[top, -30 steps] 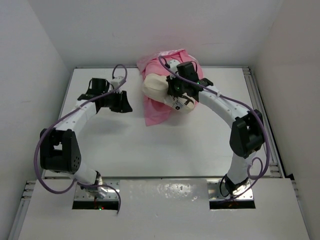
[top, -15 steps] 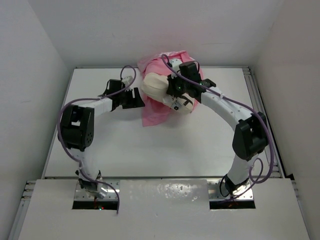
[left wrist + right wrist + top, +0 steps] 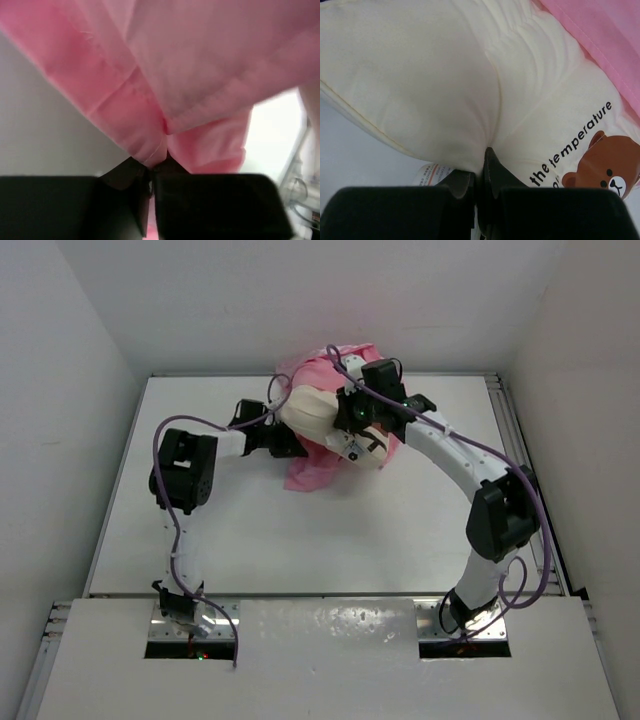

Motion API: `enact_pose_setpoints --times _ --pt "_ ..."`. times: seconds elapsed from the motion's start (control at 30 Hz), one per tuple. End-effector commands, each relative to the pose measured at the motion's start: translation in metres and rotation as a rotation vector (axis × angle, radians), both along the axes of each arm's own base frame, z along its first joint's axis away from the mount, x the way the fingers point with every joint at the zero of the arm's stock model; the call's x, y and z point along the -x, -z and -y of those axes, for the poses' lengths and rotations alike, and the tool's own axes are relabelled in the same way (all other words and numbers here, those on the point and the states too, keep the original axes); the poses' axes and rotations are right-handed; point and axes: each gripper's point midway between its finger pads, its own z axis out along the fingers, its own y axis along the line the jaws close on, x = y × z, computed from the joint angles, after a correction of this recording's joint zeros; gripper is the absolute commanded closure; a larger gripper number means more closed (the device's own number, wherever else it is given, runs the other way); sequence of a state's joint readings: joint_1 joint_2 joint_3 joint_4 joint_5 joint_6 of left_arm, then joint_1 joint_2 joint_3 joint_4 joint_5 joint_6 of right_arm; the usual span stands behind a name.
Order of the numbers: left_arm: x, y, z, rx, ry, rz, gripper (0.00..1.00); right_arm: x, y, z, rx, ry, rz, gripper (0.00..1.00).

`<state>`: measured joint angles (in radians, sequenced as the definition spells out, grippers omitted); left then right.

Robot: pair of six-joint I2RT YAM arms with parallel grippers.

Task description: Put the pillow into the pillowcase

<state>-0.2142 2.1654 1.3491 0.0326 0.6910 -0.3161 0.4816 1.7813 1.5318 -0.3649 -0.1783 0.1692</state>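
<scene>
Two pinches, both tight: the left gripper is closed on a fold of the pillowcase, and the right gripper on a bunched edge of the pillow. The pillow lies on the crumpled pillowcase at the far middle of the table, with its bear print uncovered.

I see a white table boxed in by plain white walls, evenly lit, a metal rail along its near edge.
</scene>
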Motion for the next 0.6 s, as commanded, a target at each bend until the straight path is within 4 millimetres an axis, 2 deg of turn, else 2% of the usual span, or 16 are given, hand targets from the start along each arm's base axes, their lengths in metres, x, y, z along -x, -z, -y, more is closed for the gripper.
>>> enact_pose_setpoints --times 0.0,0.07,0.1,0.13,0.2,0.23,0.27,0.3,0.33,0.37,0.4,0.43,0.47,0.5,0.53,0.57 --pt "-0.019 -0.053 0.018 0.185 0.096 0.104 1.00 -0.013 -0.038 -0.004 -0.099 -0.007 0.067 1.00" --pt "-0.018 -0.076 0.023 0.203 0.210 0.194 1.00 -0.018 -0.029 -0.001 -0.065 -0.025 0.079 1.00" --pt "-0.015 -0.091 0.023 0.164 0.257 0.185 1.00 -0.024 -0.014 0.000 -0.035 -0.023 0.062 1.00" --pt "-0.019 -0.095 0.021 0.086 0.326 0.293 1.00 -0.030 -0.012 -0.001 -0.021 -0.027 0.069 1.00" --pt "-0.017 -0.107 0.011 0.066 0.351 0.311 1.00 -0.049 0.004 -0.001 0.019 -0.002 0.046 0.99" --pt "-0.013 -0.113 0.001 0.119 0.339 0.281 1.00 -0.049 0.015 -0.002 0.033 0.004 -0.004 0.74" --pt "-0.008 -0.115 -0.003 0.160 0.317 0.242 1.00 -0.050 0.017 -0.007 0.021 -0.021 -0.034 0.59" --pt "-0.010 -0.124 -0.007 0.189 0.301 0.260 1.00 -0.058 -0.004 -0.014 -0.005 -0.045 -0.013 0.44" --pt "0.002 -0.110 -0.014 0.221 0.262 0.168 1.00 -0.051 0.010 -0.015 0.013 -0.078 -0.076 0.17" --pt "0.006 -0.107 -0.015 0.222 0.258 0.163 1.00 -0.050 0.002 -0.014 -0.003 -0.092 -0.072 0.01" --pt "0.007 -0.101 -0.018 0.192 0.250 0.169 1.00 -0.041 0.005 -0.013 -0.022 -0.112 -0.095 0.01" --pt "0.011 -0.093 -0.015 0.175 0.255 0.156 1.00 -0.040 -0.027 -0.008 -0.070 -0.101 -0.023 0.01" --pt "0.013 -0.089 -0.015 0.162 0.255 0.139 1.00 -0.041 -0.036 0.007 -0.090 -0.067 0.002 0.01" --pt "0.013 -0.084 -0.014 0.152 0.257 0.128 1.00 -0.030 -0.019 0.020 -0.095 -0.037 -0.034 0.01" --pt "0.011 -0.086 -0.013 0.153 0.257 0.127 1.00 -0.028 -0.058 0.029 -0.170 0.001 0.056 0.01" --pt "0.010 -0.084 -0.013 0.152 0.251 0.115 1.00 -0.029 -0.063 0.047 -0.205 0.046 0.062 0.01"
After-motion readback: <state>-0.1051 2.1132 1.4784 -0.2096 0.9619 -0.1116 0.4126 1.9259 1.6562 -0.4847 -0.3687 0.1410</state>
